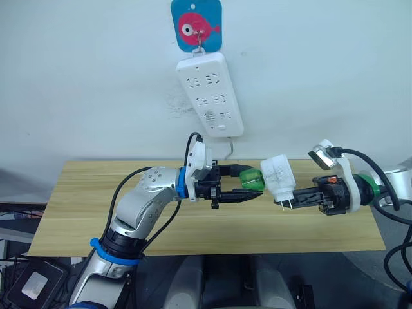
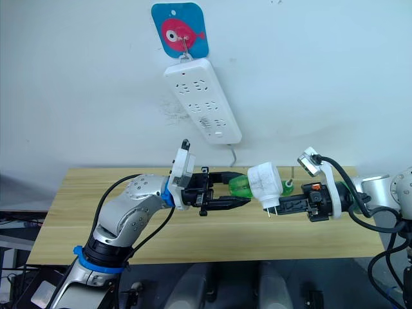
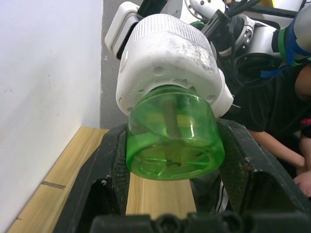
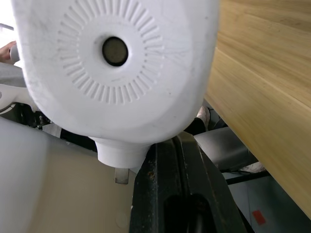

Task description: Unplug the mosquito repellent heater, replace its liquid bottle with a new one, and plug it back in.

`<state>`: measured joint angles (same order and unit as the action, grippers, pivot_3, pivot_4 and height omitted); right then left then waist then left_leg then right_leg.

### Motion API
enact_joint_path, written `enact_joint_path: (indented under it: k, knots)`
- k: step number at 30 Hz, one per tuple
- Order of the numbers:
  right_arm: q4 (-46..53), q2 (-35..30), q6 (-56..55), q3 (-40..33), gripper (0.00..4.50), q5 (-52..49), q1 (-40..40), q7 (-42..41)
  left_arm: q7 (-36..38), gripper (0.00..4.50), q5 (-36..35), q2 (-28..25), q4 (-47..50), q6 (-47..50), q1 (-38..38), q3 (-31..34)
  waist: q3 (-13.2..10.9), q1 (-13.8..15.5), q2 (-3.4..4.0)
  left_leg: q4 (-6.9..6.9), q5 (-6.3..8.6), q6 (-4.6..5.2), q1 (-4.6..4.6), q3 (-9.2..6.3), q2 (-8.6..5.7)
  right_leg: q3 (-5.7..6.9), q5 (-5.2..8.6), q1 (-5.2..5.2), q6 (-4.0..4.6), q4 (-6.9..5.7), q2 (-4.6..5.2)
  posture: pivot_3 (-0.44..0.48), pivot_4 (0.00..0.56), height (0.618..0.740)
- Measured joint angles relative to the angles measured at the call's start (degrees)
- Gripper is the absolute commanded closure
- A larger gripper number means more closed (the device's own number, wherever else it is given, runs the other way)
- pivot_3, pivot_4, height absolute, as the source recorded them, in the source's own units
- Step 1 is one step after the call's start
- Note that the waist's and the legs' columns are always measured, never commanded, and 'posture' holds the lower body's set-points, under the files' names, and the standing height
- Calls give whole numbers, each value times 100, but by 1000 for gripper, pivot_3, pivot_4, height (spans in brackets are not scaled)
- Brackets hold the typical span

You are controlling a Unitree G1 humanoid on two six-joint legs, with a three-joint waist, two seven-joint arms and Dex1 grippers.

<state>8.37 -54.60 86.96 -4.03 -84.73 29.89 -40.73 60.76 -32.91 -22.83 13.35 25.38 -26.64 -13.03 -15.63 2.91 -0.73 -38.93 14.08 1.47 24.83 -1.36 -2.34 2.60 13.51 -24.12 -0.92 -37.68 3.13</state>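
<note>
**Fingers grip bottle with heater attached in mid-air for the swap**

Fingers of the left gripper pinch the green bottle from both sides, as the left wrist view shows: the black fingers press on its round wall. The right gripper is at the heater's plug end; its fingers are shut beside the heater's body, with the metal prongs pointing down just beside them.

Both things hang above the wooden surface, between the two arms and touching each other: the bottle's neck sits in the heater's socket. Holding the joined parts by the bottle looks deliberate. One arm can keep the bottle steady while the other turns the heater, so this is most likely the unscrewing or screwing step of the bottle change. Whether this is the old bottle or the new one cannot be told.

The heater is white rounded plastic, scuffed with grey marks, with a ribbed collar and a domed face carrying a ring of fine slots round a small dark hole. The bottle is clear green, with a thin wick visible inside.

The power strip hangs on the wall above, under a blue hook plate with a pink fish. The heater is unplugged and well apart from it.
</note>
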Motion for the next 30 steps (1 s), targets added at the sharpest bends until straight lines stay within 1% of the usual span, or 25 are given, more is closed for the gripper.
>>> enact_joint_path:
  k: [7, 9, 11, 13, 15, 16, 18, 19, 20, 21, 24, 26, 27, 30]
  knots:
    - [4, -87, -20, 0, 4472, -326, -7, 216, 2, 2253, 2, 17, -23, -90, -6, -17, 0, -2, 0, -1, 0, 0, 0, 0, 0, 0, 0, 0, 0, -1, 0, 89, 225, 740]
    - [134, -80, -104, -7, 4472, -287, -57, 258, 2, 2253, -1, 25, -31, -82, -10, -15, 0, -1, 0, -1, 0, 0, 0, 0, 0, 1, 0, 0, 0, -2, 0, 93, 226, 740]
    - [790, -88, -479, 55, 4472, 239, -321, 109, -41, 2253, 32, 11, -60, -4, -5, -19, 1, 1, 0, 0, 0, 0, 1, -2, 0, 2, 1, -2, -1, -4, -1, 101, 228, 740]
    - [1378, -333, -1249, 325, 4472, 1141, -707, -421, -61, 2253, 166, -88, -111, 57, 48, -32, 1, 1, 0, 1, 0, 0, 0, -2, -2, 3, 1, -1, -3, -3, -2, 104, 230, 740]
    - [1560, -660, -2068, 583, 4111, 2102, -1002, -931, -37, 2253, 213, -263, -243, 84, 158, -7, 1, -7, 0, 0, 0, 0, 0, 0, -2, 3, 1, -1, -5, -2, -3, 107, 230, 740]
    - [1520, -825, -2835, 749, 3908, 2808, -1153, -1291, 26, 2253, 177, -380, -269, 193, 231, 5, 1, -11, 0, -1, 0, 0, 0, 1, -2, 3, 3, -1, -8, 0, -3, 107, 229, 740]
    - [1279, -867, -4091, 879, 3281, 3889, -1278, -1697, 209, 2253, 14, -596, -272, 446, 310, 43, 1, -21, 0, -2, -1, -2, -3, 2, -1, 2, 6, -2, -12, -1, -4, 109, 229, 740]
    - [1107, -820, -4917, 937, 2837, 4468, -1322, -1922, 341, 2253, -142, -717, -257, 621, 350, 118, 1, -24, 0, -1, -2, -4, -5, 2, 1, 1, 10, -1, -20, -2, -5, 110, 228, 740]
    - [965, -766, -5517, 977, 2512, 4870, -1357, -2088, 414, 2253, -268, -807, -256, 762, 364, 192, 1, -24, 0, -1, -3, -5, -6, 1, 1, 1, 17, -1, -31, -3, -5, 113, 224, 740]
    - [802, -644, -6209, 1003, 2094, 5275, -1380, -2215, 480, 2253, -396, -883, -252, 923, 364, 268, 1, -22, 0, -1, -4, -7, -6, 0, 2, 2, 16, -1, -30, -4, -5, 117, 224, 740]
    - [-30, 138, -9021, 996, 965, 6485, -1328, -2341, 639, 2253, -890, -1168, -317, 1717, 271, 440, 9, -22, -13, 0, -24, -41, -7, 0, 1, 0, 15, -1, -27, -7, -5, 123, 226, 740]
    - [-527, 466, -10413, 993, 241, 6933, -1238, -2417, 643, 2253, -1102, -1298, -493, 2208, 139, 541, 8, -21, -13, 0, -27, -47, -8, -1, 1, 0, 2, -1, -6, -9, -5, 123, 226, 740]
    - [-754, 578, -11110, 992, 48, 7101, -1160, -2456, 645, 2253, -1244, -1366, -553, 2495, 91, 597, 8, -22, -14, 0, -28, -48, -8, -1, 1, -1, 2, -1, -5, -9, -5, 123, 226, 740]
    - [-1183, 844, -12835, 988, 48, 7394, -855, -2530, 614, 2253, -1656, -1407, -732, 3253, -134, 744, 8, -18, -14, -2, -31, -54, -9, -4, 0, 0, 1, 1, -5, -10, -4, 123, 227, 740]
